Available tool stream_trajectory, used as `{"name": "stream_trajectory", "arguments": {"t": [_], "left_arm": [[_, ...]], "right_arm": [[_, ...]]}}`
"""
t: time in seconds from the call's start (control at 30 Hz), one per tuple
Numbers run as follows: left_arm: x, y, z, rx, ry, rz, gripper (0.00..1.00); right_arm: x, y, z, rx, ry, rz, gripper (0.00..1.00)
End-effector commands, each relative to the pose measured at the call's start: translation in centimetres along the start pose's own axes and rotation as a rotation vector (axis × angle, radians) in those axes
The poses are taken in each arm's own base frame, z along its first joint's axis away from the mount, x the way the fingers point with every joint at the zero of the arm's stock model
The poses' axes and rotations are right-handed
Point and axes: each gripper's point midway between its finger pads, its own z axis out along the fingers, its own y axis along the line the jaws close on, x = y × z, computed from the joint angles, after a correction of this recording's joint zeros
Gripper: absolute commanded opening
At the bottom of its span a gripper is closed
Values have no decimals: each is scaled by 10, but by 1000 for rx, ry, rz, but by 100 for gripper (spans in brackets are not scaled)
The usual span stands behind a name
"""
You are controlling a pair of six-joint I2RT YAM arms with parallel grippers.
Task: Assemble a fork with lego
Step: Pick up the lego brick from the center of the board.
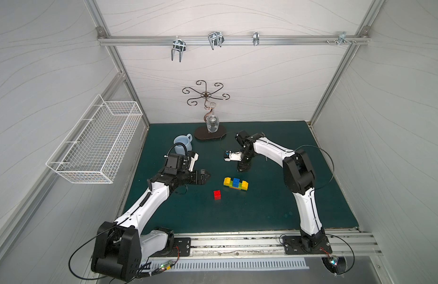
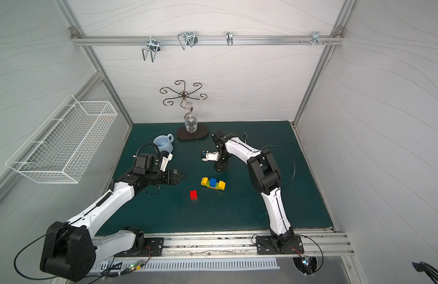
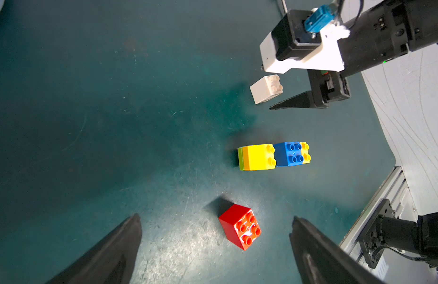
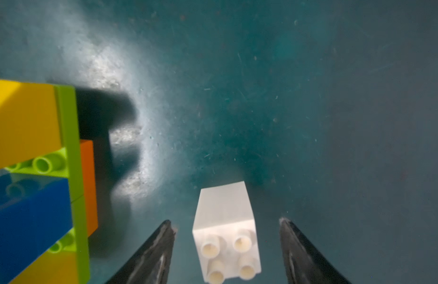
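Observation:
The part-built fork [image 1: 235,183] lies mid-mat in both top views: two yellow bricks and a blue brick on green and orange bricks [image 3: 274,156]. A loose red brick [image 1: 217,194] lies in front of it. In the left wrist view the red brick [image 3: 240,226] sits just ahead of my open left gripper [image 3: 216,218], untouched. My left gripper [image 1: 206,176] hovers left of the bricks. A white brick [image 4: 225,231] stands on the mat between the fingers of my open right gripper [image 4: 225,223], with a gap on each side. The right gripper [image 1: 243,168] points down behind the fork and hides the white brick in both top views.
A light blue mug [image 1: 182,143] stands at the back left of the green mat [image 1: 262,216]. Behind it is a metal stand with a hanging wine glass [image 1: 211,124]. A white wire basket [image 1: 95,145] hangs on the left wall, and metal hooks [image 1: 215,39] hang on the back rail.

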Motion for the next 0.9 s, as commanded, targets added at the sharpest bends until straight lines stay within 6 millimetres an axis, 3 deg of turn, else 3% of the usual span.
{"name": "stream_trajectory", "arguments": {"t": [0.0, 0.27, 0.4, 0.63, 0.8, 0.87], "left_arm": [[-15, -5, -1, 14, -47, 49, 100], [-15, -4, 0, 8, -42, 45, 100], [-15, -3, 0, 7, -42, 44, 100], [-15, -3, 0, 5, -42, 43, 100], [-15, -5, -2, 8, -40, 58, 100], [-13, -5, -4, 1, -28, 73, 100]], "right_arm": [[4, -2, 6, -17, 14, 19, 69], [7, 3, 8, -38, 22, 28, 56], [8, 4, 7, -44, 23, 30, 39], [8, 7, 3, -50, 21, 37, 22], [3, 6, -11, -26, -3, 49, 0], [-2, 4, -23, -2, -27, 50, 0]]}}
